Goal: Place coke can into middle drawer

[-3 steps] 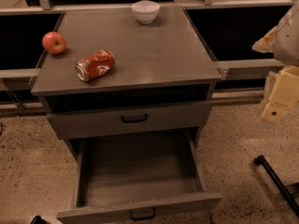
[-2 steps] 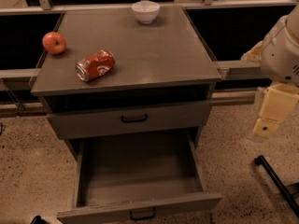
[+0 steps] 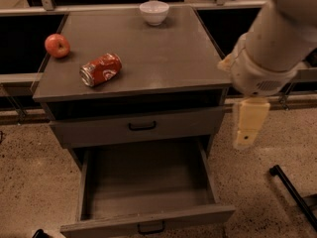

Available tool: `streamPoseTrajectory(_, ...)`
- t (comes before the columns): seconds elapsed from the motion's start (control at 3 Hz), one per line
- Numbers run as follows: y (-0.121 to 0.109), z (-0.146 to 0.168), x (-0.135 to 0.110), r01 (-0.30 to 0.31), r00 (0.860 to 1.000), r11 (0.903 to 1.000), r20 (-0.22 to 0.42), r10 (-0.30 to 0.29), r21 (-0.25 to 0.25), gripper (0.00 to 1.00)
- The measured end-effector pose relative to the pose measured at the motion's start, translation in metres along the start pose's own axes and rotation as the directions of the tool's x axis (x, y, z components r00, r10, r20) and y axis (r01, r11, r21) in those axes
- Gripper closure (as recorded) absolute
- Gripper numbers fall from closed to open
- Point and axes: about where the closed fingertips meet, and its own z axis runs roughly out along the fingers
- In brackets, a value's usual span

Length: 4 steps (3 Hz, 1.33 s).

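Two handled drawers are seen beneath the tabletop [image 3: 163, 58]. The upper drawer [image 3: 99, 130] is shut, and the middle drawer [image 3: 148, 182] is pulled right out below it, with nothing seen inside. The tool [image 3: 247, 125] is hung down beyond the tabletop's right edge, higher than the tabletop and well apart from everything. It is wide open.

The coke can [image 3: 100, 69] is laid on its side on the left half of the tabletop, dented, one silver end turned front-left. The apple [image 3: 57, 45] is near it at the left edge, and the bowl [image 3: 154, 12] is set at the back.

The reach is judged the step in hand. The can is best met from above and gripped across its round body, not end to end, with the apple kept clear.
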Motion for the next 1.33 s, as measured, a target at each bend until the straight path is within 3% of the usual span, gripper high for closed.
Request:
streamPoseTrajectory(0.33,0.005,0.036,-0.034,0.199,0.980,0.9788,0.006,-0.199,0.049,0.00)
streamPoseTrajectory(0.67,0.004,0.031,-0.033,0.184,0.983,0.9814,0.004,-0.185,0.053,0.00)
streamPoseTrajectory(1.0,-0.032,0.042,-0.058,0.313,0.949,0.9469,0.013,-0.315,0.071,0.00)
streamPoseTrajectory(1.33,-0.076,0.057,-0.109,0.515,0.855,0.8531,0.017,-0.518,0.083,0.00)
